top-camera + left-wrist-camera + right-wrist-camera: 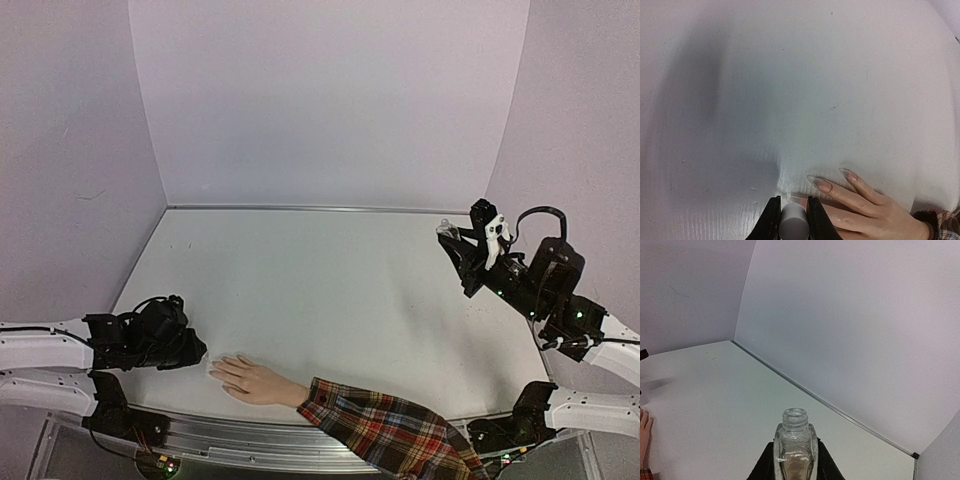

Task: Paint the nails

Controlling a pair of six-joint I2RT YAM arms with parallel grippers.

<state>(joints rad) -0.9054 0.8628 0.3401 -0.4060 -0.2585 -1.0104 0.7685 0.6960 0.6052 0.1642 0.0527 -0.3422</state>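
Beside the left claw [792, 202], clamped on a white cap [794, 223], lie the nails [823, 185]; right claw [796, 465] grips a bottle [794, 427].

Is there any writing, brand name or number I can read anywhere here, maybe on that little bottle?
None can be read. The clear bottle bears no label, the white cap is plain, and the plaid sleeve shows only its pattern.
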